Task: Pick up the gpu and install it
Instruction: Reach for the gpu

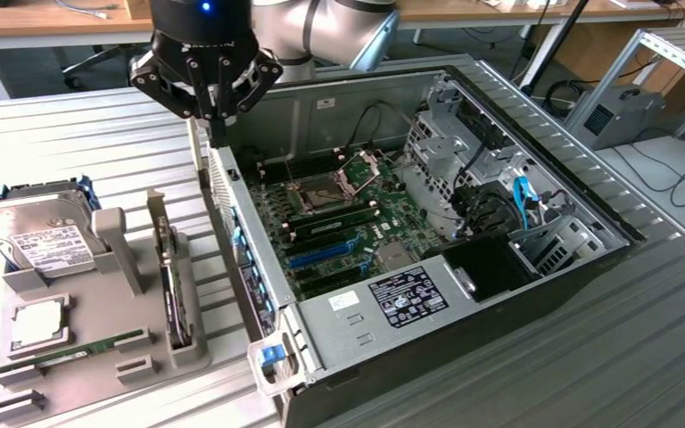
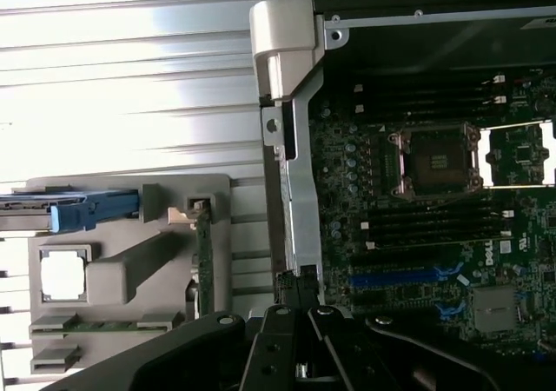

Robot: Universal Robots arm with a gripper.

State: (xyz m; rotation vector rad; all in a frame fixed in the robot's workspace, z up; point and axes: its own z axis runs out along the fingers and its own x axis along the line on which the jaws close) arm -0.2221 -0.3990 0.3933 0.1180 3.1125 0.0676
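Two things are hard to read here, the gpu (image 1: 175,299) and the fingertips. The gpu stands on edge in a slot of the grey plastic holder (image 1: 104,379) beside the case, so the exterior view gives just a thin dark sliver of it, and in the wrist view it's a narrow green edge (image 2: 205,261); I can't make out the fan side at all. The gripper (image 1: 215,134) hangs over the rear wall of the open computer case (image 1: 533,294), apart from the gpu, with its jaws clenched together and nothing between them as far as I can see. I can't tell if the tips actually touch the sheet metal. In the wrist view the gripper (image 2: 296,288) sits right at the silver strip along that wall, and its black linkage is cut off at the picture's edge. The exterior view gives the hard drive (image 1: 45,241) flat-on with its white label, plus the long memory stick (image 1: 75,350) and a square silver processor (image 1: 36,325) in the holder's pockets. The wrist view gives a closer look at the motherboard (image 2: 417,235): the open CPU socket (image 2: 432,161) with its metal frame, and a blue expansion slot (image 2: 400,278). Everything sits on a ribbed metal table (image 1: 81,152). The arm's upper part is cropped off in the exterior view.
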